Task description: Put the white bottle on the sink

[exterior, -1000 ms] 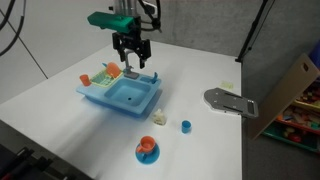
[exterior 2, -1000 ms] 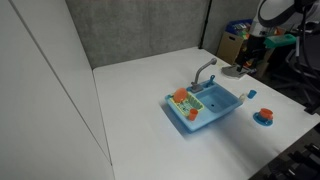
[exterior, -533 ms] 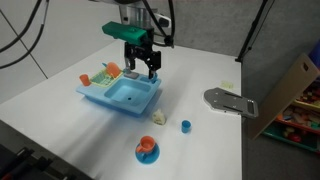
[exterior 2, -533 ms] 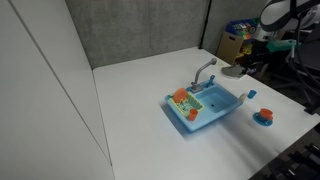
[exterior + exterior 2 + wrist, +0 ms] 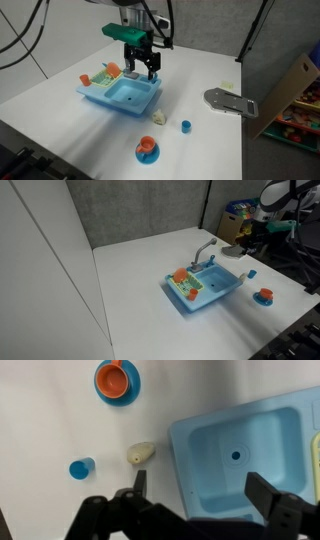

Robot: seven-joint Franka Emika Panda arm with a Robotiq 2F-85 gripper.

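The white bottle (image 5: 158, 118) lies on its side on the white table, just in front of the light-blue toy sink (image 5: 128, 96). In the wrist view the bottle (image 5: 141, 453) lies left of the sink (image 5: 222, 438). My gripper (image 5: 143, 68) hangs open and empty above the sink's far right end, by the faucet. In the wrist view its fingers (image 5: 200, 490) spread over the sink's edge, with the bottle just beyond the left finger. The sink (image 5: 207, 286) with its grey faucet (image 5: 203, 252) also shows in an exterior view.
A small blue cup (image 5: 186, 126) stands right of the bottle. An orange cup on a blue saucer (image 5: 147, 150) sits near the table's front. A grey flat object (image 5: 230, 102) lies at the right. Orange and green items (image 5: 103, 73) fill the sink's side rack.
My gripper moved a little to the right over the sink between one second and half a second ago, and is still moving slowly. The bottle has not moved.
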